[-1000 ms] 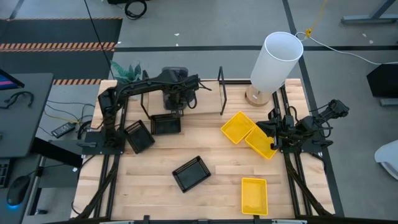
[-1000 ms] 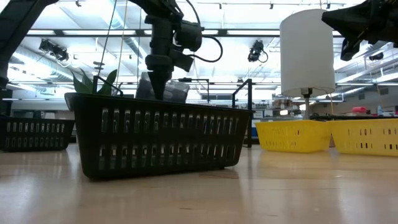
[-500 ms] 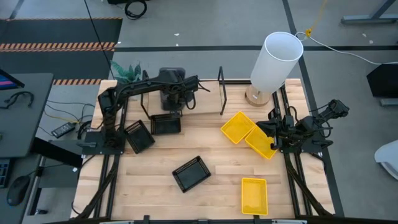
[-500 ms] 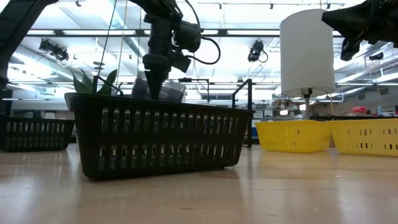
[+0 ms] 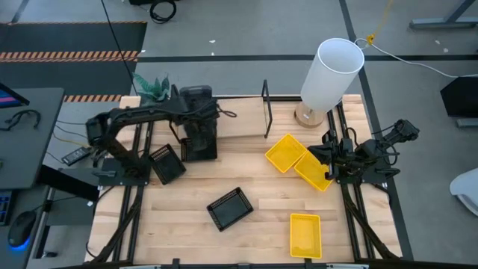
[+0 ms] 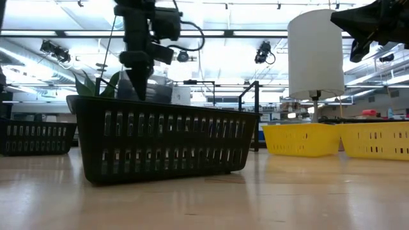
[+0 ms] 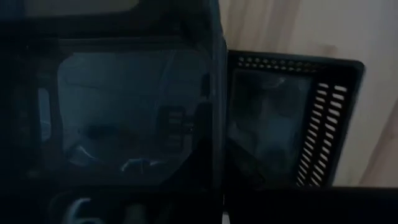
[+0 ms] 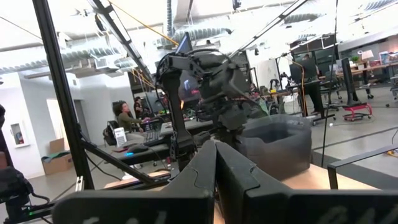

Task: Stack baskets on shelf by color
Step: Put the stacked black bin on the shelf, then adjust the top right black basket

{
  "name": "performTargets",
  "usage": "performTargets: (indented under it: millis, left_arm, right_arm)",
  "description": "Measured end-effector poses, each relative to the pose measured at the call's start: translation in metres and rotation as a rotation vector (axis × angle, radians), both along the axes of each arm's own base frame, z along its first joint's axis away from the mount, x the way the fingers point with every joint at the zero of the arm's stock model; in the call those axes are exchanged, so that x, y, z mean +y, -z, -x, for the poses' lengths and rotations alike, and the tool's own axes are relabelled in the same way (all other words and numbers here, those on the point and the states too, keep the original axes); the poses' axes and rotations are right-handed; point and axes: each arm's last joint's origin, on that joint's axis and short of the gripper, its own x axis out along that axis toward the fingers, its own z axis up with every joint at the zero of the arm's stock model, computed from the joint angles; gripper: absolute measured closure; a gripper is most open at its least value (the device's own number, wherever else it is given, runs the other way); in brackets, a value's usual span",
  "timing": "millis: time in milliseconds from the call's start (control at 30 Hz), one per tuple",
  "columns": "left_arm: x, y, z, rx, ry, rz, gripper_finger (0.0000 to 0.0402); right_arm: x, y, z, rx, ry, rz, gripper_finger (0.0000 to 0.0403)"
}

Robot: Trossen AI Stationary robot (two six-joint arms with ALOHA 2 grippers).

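While the left claw (image 5: 196, 119) holds a grey basket (image 5: 196, 99) by its rim above the shelf (image 5: 239, 119) at the back of the desk (image 5: 187, 239), its fingers pinched shut on the wall, a black slatted basket (image 5: 199, 148) lies on the desk just in front of the shelf. Two more black baskets sit apart, one at the left edge (image 5: 166, 163) and one near the middle (image 5: 229, 208) (the same one that fills the low view (image 6: 160, 137)). Three yellow baskets (image 5: 286, 153) lie toward the right, where the right claw (image 5: 328, 161) rests with its fingers (image 8: 205, 165) pressed together, holding nothing, beside the tall white cylinder (image 5: 331, 73).
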Motion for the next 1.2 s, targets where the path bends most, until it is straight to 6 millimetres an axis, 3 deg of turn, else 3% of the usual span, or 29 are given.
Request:
performTargets:
  millis: [267, 900, 1200]
  left_arm:
    - [-0.005, 0.004, 0.015, -0.02, -0.007, -0.041, 0.0377]
    - [-0.005, 0.006, 0.021, 0.05, -0.043, -0.103, 0.0254]
    - [-0.007, 0.008, 0.029, 0.128, -0.075, -0.086, 0.0258]
  right_arm:
    - [0.0, 0.0, 0.0, 0.0, 0.0, 0.0, 0.0387]
    - [0.0, 0.0, 0.0, 0.0, 0.001, 0.0, 0.0387]
    - [0.0, 0.0, 0.0, 0.0, 0.0, 0.0, 0.0387]
